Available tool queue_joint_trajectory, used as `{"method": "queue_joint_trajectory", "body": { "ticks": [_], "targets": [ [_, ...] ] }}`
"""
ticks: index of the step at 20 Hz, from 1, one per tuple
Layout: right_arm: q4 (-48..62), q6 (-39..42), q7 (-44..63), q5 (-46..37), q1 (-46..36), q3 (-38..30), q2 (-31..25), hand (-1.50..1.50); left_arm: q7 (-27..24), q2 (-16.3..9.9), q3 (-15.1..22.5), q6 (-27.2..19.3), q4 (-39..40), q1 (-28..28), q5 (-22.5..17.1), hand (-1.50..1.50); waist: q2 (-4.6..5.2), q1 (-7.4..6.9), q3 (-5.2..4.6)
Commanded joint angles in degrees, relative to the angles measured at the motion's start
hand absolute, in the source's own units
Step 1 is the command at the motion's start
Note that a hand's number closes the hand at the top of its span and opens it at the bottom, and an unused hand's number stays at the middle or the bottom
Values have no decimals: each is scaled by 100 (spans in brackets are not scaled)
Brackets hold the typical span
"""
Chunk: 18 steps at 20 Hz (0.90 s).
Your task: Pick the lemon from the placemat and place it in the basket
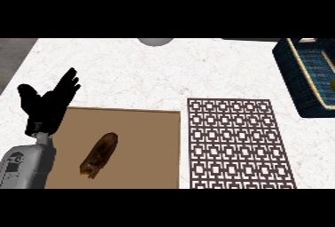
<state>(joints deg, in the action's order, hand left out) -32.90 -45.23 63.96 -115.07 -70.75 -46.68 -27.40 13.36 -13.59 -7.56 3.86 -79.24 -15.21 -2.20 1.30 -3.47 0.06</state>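
The patterned brown-and-white placemat lies at the centre right with nothing on it. A dark blue woven basket stands at the far right, cut off by the view's edge. Inside it, right at the edge, shows a small yellow patch that may be the lemon; too little shows to be sure. My left hand rests open at the left, fingers pointing up, far from both placemat and basket. My right hand does not show.
A tan board lies left of the placemat with a dark brown oblong item on it. A grey round object peeks in at the counter's far edge. Dark floor borders the white marble counter at the upper left.
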Motion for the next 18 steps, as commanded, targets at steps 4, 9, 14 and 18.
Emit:
{"method": "queue_joint_trajectory", "body": {
  "ticks": [4,9,14,18],
  "targets": [
    [-1309,-1107,1153,-200,36,-331,339,-150,10,-37,-129,-81,126,-53,-13,0,-101,250,-10],
    [-2617,-951,999,-199,540,-520,1522,-150,-201,-203,-298,88,63,501,-102,0,-227,389,-17],
    [-3966,-96,656,166,887,-323,2688,-150,-161,-226,-395,50,205,484,-122,0,-279,563,-22],
    [-4948,527,504,759,1518,288,2721,-150,-188,-219,-389,83,113,626,-135,0,-308,548,-19]
  ]
}}
